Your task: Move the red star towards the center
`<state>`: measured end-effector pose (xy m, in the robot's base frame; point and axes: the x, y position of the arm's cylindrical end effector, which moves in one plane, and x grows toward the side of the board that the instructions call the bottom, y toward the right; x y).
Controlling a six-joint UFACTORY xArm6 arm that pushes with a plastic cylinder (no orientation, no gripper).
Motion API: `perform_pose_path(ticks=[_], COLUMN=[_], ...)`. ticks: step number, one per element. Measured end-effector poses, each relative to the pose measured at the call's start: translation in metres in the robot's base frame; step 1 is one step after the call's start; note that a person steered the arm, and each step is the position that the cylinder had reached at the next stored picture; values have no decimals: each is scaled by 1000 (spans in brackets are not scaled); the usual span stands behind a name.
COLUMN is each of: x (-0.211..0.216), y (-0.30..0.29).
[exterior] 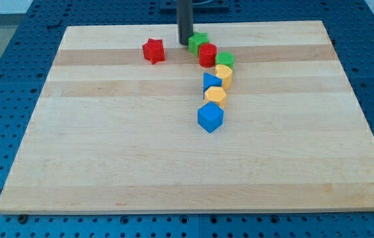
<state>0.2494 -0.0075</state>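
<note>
The red star lies on the wooden board near the view's top, left of the middle. My tip stands to the star's right, apart from it, close beside the left of a green block. From that green block a chain of blocks runs down toward the board's middle: a red cylinder, a green block, a yellow block, a blue triangular block, a yellow block and a blue cube.
The board lies on a blue perforated table. The board's top edge runs just above the star and my tip.
</note>
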Motion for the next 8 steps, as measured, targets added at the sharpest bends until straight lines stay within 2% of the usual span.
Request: perform_pose_path(ticks=[3, 5, 7, 8], x=[-14, -11, 28, 33], y=[13, -29, -77, -99])
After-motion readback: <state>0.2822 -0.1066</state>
